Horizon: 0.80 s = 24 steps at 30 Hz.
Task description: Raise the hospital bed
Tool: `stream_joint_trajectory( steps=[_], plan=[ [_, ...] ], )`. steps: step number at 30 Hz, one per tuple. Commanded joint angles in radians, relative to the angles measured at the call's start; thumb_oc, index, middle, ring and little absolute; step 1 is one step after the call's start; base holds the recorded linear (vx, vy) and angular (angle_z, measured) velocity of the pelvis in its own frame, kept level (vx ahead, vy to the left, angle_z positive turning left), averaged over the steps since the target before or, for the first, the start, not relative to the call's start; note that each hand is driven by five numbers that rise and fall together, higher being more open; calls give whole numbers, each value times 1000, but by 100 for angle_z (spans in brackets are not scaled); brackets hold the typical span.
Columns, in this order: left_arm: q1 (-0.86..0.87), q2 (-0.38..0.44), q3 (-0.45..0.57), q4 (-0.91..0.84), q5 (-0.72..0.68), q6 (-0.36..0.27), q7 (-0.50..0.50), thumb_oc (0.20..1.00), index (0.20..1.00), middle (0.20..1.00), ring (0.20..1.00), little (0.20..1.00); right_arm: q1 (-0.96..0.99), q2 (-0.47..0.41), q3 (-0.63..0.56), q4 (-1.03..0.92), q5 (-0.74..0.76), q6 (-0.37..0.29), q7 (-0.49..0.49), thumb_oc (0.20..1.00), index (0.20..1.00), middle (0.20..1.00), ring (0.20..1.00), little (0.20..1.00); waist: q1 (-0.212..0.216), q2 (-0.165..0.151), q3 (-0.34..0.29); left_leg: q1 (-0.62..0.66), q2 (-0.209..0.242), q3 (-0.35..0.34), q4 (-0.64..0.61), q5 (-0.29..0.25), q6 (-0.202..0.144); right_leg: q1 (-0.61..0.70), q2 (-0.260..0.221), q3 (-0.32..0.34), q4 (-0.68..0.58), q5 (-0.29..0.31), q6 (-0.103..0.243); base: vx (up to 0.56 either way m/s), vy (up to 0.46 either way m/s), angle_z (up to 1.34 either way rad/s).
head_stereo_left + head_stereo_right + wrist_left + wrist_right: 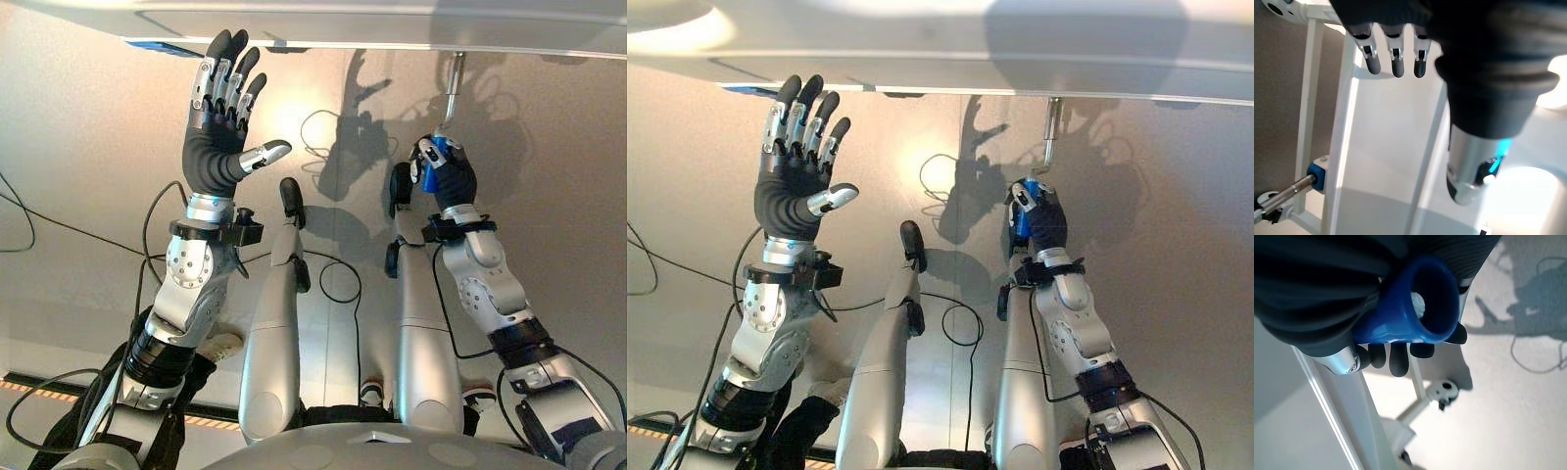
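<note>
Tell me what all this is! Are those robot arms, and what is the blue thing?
Yes, it is a robot with two arms. Two pictures come from cameras in its head, looking down; two come from cameras on its wrists. The left robot hand is raised with straight fingers, holding nothing. The right robot hand has its fingers curled round a blue handle. That handle sits on a metal crank rod reaching under the white bed frame. Turning the crank would probably raise the bed.
</note>
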State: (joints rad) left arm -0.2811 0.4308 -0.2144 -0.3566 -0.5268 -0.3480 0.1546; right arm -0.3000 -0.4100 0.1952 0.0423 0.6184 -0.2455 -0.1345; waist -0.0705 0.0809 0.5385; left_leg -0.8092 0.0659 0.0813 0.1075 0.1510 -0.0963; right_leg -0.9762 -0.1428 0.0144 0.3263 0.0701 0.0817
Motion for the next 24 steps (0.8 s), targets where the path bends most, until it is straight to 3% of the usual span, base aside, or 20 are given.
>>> stream_joint_trajectory(
  steps=[1,8,9,11,13,17,18,20,21,22,24],
  plan=[
    [25,28,48,-125,-10,-62,-31,1000,1000,1000,1000,1000,-26,17,-226,-188,63,-239,-57,200,200,200,200,200,-26,-50,-18,57,-30,-29,59,-91,12,104,29,-36,-116,26,79,-16,-62,-3],
    [35,26,81,-138,-22,-63,-36,1000,1000,1000,1000,1000,-8,5,-326,-129,26,-261,-145,200,200,200,200,200,-34,-60,-18,83,-20,-31,24,-74,5,110,41,-37,-117,28,74,-1,-63,-3],
    [40,27,84,-140,-26,-65,-36,1000,1000,1000,1000,1000,-5,-15,-368,-59,-17,-260,-210,200,200,200,200,200,-35,-61,-18,93,-18,-34,21,-79,3,117,41,-39,-115,18,75,-15,-37,-1],
    [38,29,86,-141,-29,-66,-36,1000,1000,1000,1000,1000,-16,-25,-382,-10,-27,-260,-239,200,200,200,200,200,-35,-61,-18,87,-18,-34,18,-71,3,111,41,-39,-117,26,74,0,-40,0],
    [45,35,83,-147,-35,-67,-34,1000,1000,1000,1000,1000,-15,-66,-405,111,-121,-217,-328,200,200,200,200,200,-31,-62,-18,97,-18,-37,15,-79,4,119,45,-41,-114,17,73,17,-38,2],
    [40,46,65,-153,-47,-71,-31,1000,1000,1000,1000,1000,-59,-136,-398,289,-174,-166,-393,200,200,200,200,200,-23,-57,-18,85,-19,-41,16,-71,6,108,44,-42,-114,24,71,0,0,0],
    [39,57,31,-156,-52,-69,-31,1000,1000,1000,1000,1000,-94,-188,-380,455,-162,-128,-396,200,200,200,200,200,-12,-53,-18,88,-20,-46,23,-81,6,111,41,-46,-103,13,70,0,0,0],
    [29,65,17,-156,-55,-69,-31,1000,1000,1000,1000,1000,-139,-227,-352,553,-151,-112,-385,200,200,200,200,200,-8,-48,-18,75,-21,-47,26,-75,6,101,40,-47,-103,20,68,0,0,0],
    [19,81,-25,-155,-67,-65,-35,1000,1000,1000,1000,1000,-215,-280,-282,745,-112,-67,-345,200,200,200,200,200,7,-42,-18,72,-23,-53,33,-81,5,101,38,-50,-93,11,68,-3,16,4],
    [15,80,-22,-154,-67,-66,-35,1000,1000,1000,1000,1000,-226,-284,-278,754,-108,-70,-341,200,200,200,200,200,5,-42,-18,63,-23,-53,33,-74,5,93,38,-49,-96,20,67,14,28,5],
    [-14,96,-72,-142,-70,-56,-32,1000,1000,1000,1000,1000,-336,-345,-162,1046,-115,25,-261,200,200,200,200,200,32,-26,-18,50,-28,-64,46,-83,6,87,30,-59,-81,5,66,10,30,4]
  ],
)
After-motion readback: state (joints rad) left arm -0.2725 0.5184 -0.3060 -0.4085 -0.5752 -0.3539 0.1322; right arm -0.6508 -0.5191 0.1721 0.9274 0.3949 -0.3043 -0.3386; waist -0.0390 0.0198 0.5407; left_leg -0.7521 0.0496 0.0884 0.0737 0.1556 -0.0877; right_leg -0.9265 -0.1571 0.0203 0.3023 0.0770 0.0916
